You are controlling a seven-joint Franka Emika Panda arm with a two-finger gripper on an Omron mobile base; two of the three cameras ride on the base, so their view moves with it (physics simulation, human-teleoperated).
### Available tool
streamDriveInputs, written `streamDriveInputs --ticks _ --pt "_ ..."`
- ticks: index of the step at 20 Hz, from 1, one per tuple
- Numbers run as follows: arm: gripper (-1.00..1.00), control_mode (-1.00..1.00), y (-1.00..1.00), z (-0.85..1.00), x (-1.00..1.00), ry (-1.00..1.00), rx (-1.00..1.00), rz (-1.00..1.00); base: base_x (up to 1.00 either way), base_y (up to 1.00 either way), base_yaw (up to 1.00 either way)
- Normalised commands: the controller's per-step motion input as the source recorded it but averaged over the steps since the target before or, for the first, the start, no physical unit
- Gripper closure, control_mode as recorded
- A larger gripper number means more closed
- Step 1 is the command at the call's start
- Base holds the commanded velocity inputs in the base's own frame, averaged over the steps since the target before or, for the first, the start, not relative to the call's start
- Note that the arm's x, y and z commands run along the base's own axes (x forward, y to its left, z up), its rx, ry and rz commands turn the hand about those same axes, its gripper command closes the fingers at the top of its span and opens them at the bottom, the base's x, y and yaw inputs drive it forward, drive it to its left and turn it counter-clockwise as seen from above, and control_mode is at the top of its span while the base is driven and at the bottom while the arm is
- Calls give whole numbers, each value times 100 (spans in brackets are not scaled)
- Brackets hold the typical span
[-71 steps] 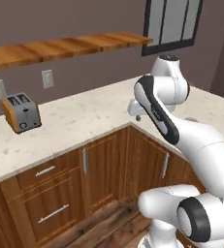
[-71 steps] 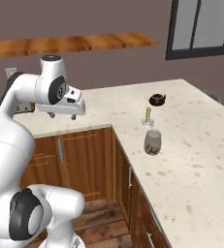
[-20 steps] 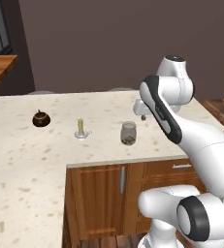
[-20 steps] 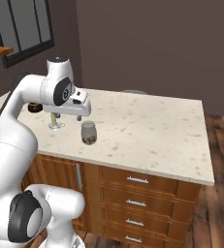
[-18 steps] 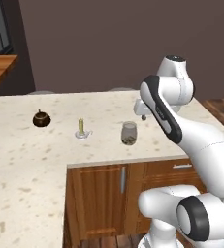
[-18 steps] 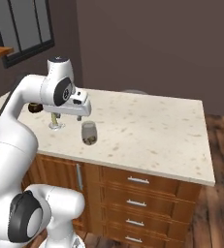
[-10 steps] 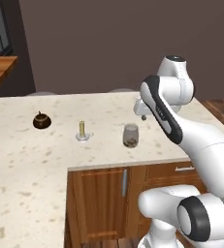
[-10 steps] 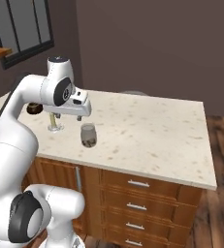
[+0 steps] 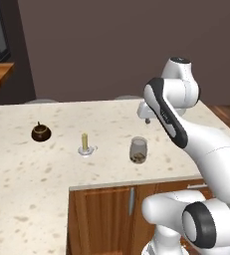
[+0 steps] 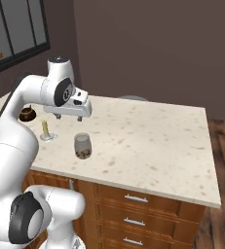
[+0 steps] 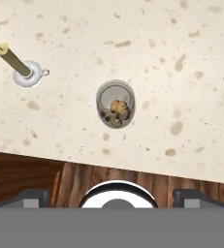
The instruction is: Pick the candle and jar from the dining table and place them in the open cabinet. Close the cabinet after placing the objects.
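On the cream speckled dining table (image 9: 37, 174) stand the dark brown jar (image 9: 40, 132) with its knobbed lid and, to its right, the pale-yellow candle (image 9: 85, 143) on a grey disc. My gripper (image 9: 146, 119) hangs open above the table, right of the candle and over a clear glass (image 9: 138, 150). In the right base view the gripper (image 10: 69, 116) is above and between the candle (image 10: 46, 130) and the glass (image 10: 82, 146); the jar (image 10: 27, 114) sits behind. The hand view looks down on the glass, with the finger tips (image 11: 33, 196) far apart. No open cabinet is in view.
The clear glass (image 11: 115, 104) holds brownish bits and stands near the table's front edge. Below that edge are wooden drawers (image 10: 133, 198) with short handles. A dark wall stands behind the table, a window (image 10: 16, 29) to the left, wood floor (image 10: 223, 146) to the right.
The base has driven from a counter with a toaster to the dining table; in the last second both views still shift slightly. The arm keeps its pose and the gripper stays open.
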Motion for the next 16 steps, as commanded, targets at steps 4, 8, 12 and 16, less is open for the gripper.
streamDriveInputs --ticks 4,8,12,16 --pt "-100 100 0 0 0 0 0 0 18 1 0" --pt "-100 100 0 0 0 0 0 0 0 0 0" --pt "-100 100 0 0 0 0 0 0 0 0 0" --pt "-100 -100 -3 -1 0 0 0 0 0 0 0"
